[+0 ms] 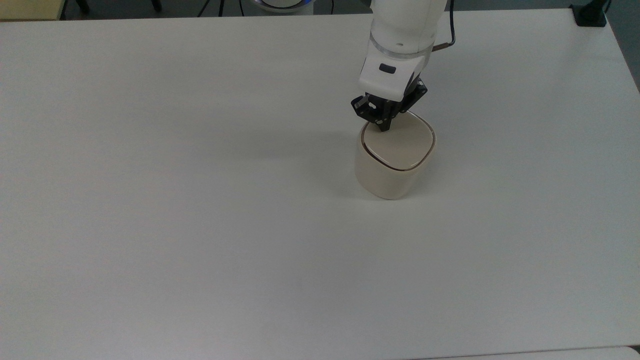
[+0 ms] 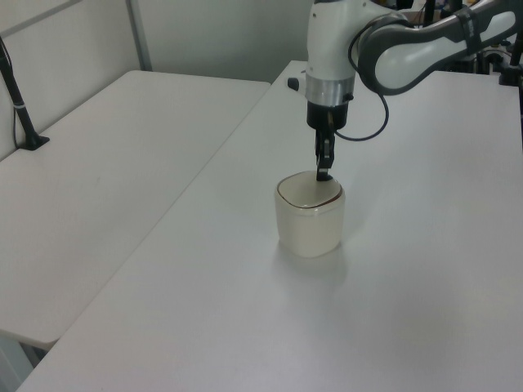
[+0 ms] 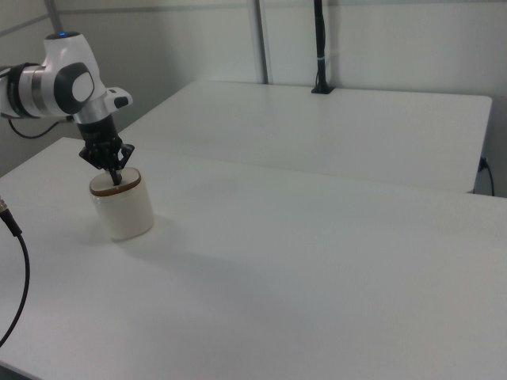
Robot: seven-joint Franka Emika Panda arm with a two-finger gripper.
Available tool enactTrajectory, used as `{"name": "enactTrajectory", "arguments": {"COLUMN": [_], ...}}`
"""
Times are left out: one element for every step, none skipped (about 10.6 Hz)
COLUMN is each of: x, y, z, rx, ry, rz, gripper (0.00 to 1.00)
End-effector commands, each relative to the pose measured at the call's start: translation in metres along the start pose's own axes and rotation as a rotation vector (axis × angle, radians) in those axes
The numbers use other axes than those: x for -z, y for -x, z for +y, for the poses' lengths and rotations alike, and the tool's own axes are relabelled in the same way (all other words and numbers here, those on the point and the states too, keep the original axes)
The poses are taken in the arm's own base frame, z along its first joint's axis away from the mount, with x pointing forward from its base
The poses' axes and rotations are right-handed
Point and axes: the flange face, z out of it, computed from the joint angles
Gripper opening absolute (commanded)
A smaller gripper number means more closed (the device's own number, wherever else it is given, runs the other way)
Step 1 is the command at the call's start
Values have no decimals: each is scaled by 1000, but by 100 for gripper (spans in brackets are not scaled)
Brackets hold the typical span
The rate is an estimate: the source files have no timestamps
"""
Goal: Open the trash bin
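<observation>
The trash bin (image 1: 387, 175) is a cream-beige rounded-square tub standing right of the table's centre in the top view. Its flat lid (image 1: 400, 146) is slightly raised, with a brown gap showing under its edge. My gripper (image 1: 384, 126) points straight down with its black fingers shut together, their tips at the lid's far-left edge. Any button there is hidden under the tips. In the left view the gripper (image 2: 324, 174) stands over the far rim of the trash bin (image 2: 309, 224). In the right view the gripper (image 3: 117, 179) is at the top of the trash bin (image 3: 123, 210).
The white table (image 1: 200, 200) stretches wide around the bin. A second white table (image 2: 106, 155) stands beside it, with a black clamp post (image 2: 20, 110) on its edge. A black cable (image 3: 17, 269) hangs at the right view's left.
</observation>
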Motion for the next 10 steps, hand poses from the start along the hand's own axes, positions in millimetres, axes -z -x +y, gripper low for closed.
{"name": "enactTrajectory", "arguments": {"x": [69,95,116,135,149,155,156,160,160,158], "y": [24,40,59,76,90,101,109,117,123,123], "z": [35,55,73,97,108,123,141,149,153,153], "rx": [-68,-115,-168,-215,-251,-311,-378,-395,-398,-398], "ry": [-5,1,6,10,13,19,27,44,70,71], "rz": [-12,-18,-42,-50,-49,-59,-67,-79,-104,-107], "gripper": [4,5,5,5,6,6,6,6,7,32]}}
